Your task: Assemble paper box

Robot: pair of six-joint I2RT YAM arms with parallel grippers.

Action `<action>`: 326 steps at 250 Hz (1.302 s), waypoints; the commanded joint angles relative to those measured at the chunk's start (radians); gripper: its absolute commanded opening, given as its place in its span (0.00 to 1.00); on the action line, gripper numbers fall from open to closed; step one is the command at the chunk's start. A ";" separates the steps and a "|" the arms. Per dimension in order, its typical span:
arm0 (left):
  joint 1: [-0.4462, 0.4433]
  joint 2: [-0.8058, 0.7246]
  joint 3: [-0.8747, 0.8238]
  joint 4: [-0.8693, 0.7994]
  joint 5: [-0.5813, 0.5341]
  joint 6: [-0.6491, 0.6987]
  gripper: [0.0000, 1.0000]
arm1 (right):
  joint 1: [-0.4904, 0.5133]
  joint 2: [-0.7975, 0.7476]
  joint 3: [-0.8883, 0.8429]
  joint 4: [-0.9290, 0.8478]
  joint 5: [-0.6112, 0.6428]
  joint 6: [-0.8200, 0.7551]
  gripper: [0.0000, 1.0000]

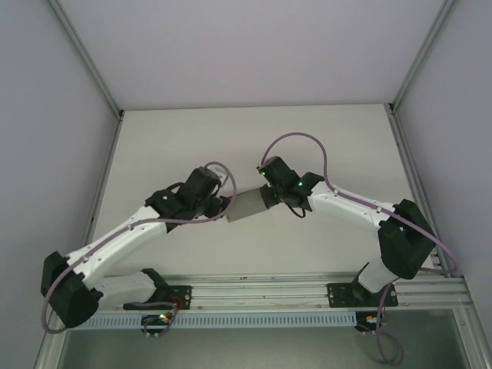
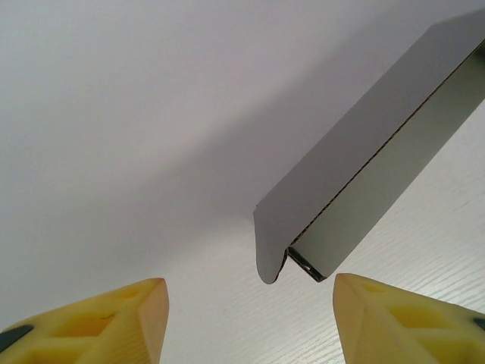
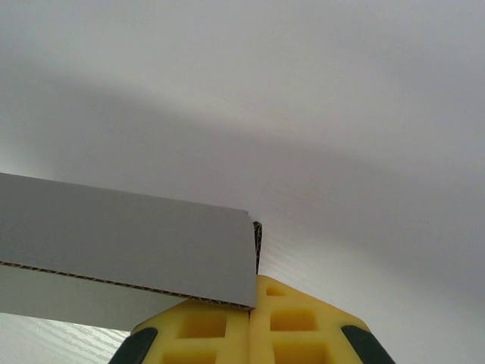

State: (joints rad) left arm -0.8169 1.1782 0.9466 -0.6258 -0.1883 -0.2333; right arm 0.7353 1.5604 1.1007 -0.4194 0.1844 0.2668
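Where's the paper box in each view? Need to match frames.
Top external: paper box dead centre of the picture.
Left wrist: upper right, slanting down toward the open left gripper.
Right wrist: left-centre, corner pinched by the right gripper.
Shared landmark: the white table beneath it.

I read top external camera as fixed high behind black arm bases (image 1: 165,296), tilted down over whole white table (image 1: 307,138); my farthest view. Left wrist camera sits low, looks forward past own yellow plastic fingers (image 2: 114,318), near plain matte grey cardboard box (image 2: 356,159). Right wrist camera nearer still, box side-on. All three share box and tabletop.
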 commanded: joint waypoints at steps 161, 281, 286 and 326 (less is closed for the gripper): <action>-0.050 0.164 0.066 -0.064 -0.139 -0.044 0.38 | 0.012 0.041 -0.006 -0.137 -0.029 0.007 0.00; -0.061 0.195 0.053 -0.065 -0.165 -0.041 0.29 | 0.012 0.041 -0.009 -0.136 -0.030 0.009 0.00; -0.061 0.198 0.053 -0.056 -0.162 -0.037 0.28 | 0.011 0.040 -0.010 -0.136 -0.028 0.012 0.00; -0.061 0.212 0.059 -0.033 -0.164 -0.033 0.12 | 0.012 0.042 -0.009 -0.134 -0.034 0.008 0.00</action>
State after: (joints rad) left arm -0.8719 1.3781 1.0077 -0.6731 -0.3340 -0.2680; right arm 0.7361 1.5661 1.1099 -0.4263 0.1837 0.2661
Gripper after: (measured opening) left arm 0.176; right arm 0.036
